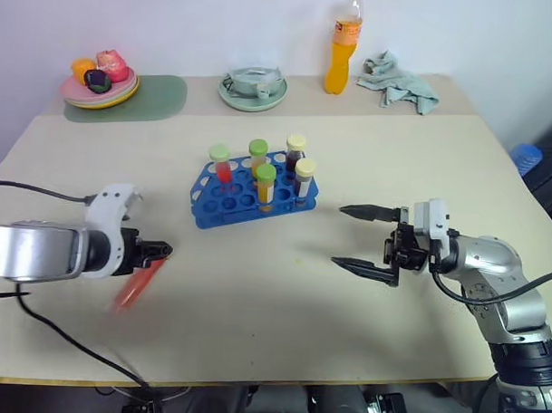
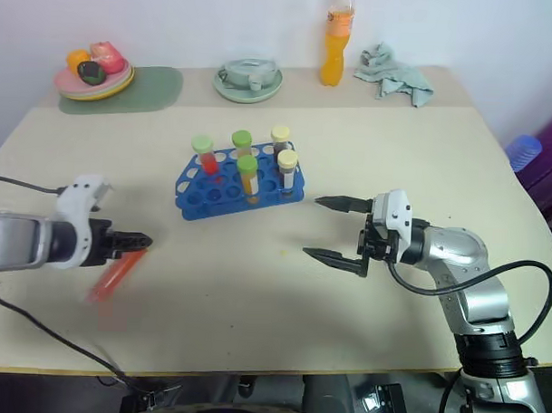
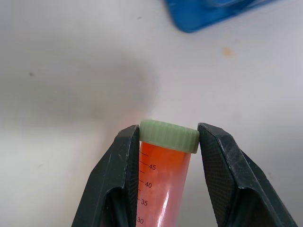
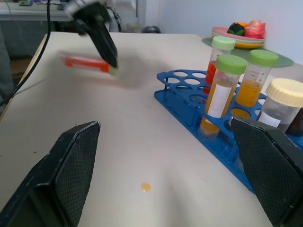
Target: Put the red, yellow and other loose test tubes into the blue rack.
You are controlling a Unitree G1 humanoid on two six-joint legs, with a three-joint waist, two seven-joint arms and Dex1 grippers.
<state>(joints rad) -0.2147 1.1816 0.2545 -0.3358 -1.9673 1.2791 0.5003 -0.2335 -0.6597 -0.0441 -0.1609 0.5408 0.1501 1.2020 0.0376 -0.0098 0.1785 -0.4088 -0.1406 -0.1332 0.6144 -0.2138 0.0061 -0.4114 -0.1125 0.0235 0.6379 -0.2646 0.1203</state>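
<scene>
Gripper on my left (image 3: pixel 165 177) clamps the red test tube (image 1: pixel 137 285) just under its green cap, clear of the surface (image 1: pixel 281 324) for carrying to the blue rack (image 1: pixel 223 205), while my right gripper (image 1: pixel 366 239) waits spread wide

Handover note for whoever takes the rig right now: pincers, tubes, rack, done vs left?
Left pincer: shut on a red tube at its green cap, lifted off the table.
Right pincer: open, empty, hovering to the right of the blue rack.
Done: five tubes stand in the rack: one red, two yellow-orange, two dark with cream caps.
Left: bring the red tube over and seat it in a free hole.
</scene>
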